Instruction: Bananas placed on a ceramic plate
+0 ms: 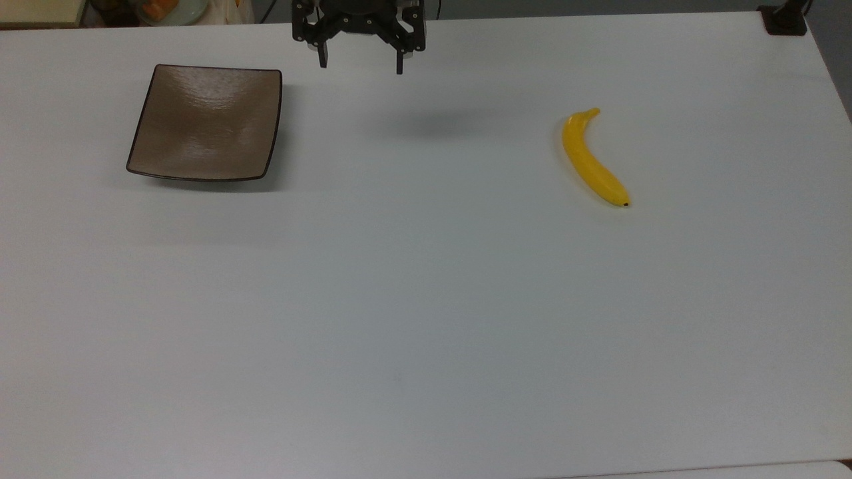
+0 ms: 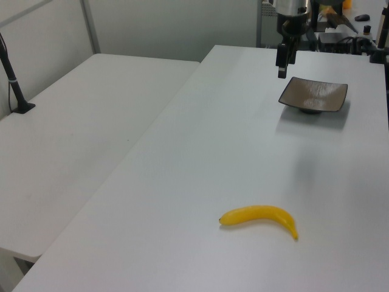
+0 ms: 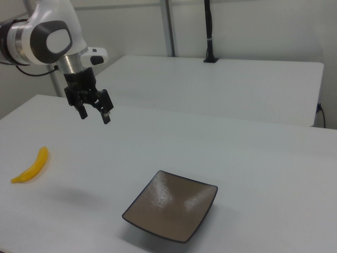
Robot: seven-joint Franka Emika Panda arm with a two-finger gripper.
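Note:
A slim yellow banana (image 1: 592, 159) lies alone on the white table at the top view's right; it shows near the front in the left view (image 2: 260, 216) and at the right view's left edge (image 3: 31, 166). The square glossy brown plate (image 1: 208, 123) sits empty at the top view's upper left, also far right in the left view (image 2: 313, 95) and near the bottom in the right view (image 3: 171, 204). My gripper (image 1: 361, 65) hangs open in the air between them, nearer the plate, holding nothing (image 2: 282, 67) (image 3: 95, 115).
The white table (image 1: 426, 299) is wide and bare around both things. A second white table (image 2: 91, 121) adjoins it on the left view's left. A black post base (image 1: 784, 20) stands at the top view's far right corner.

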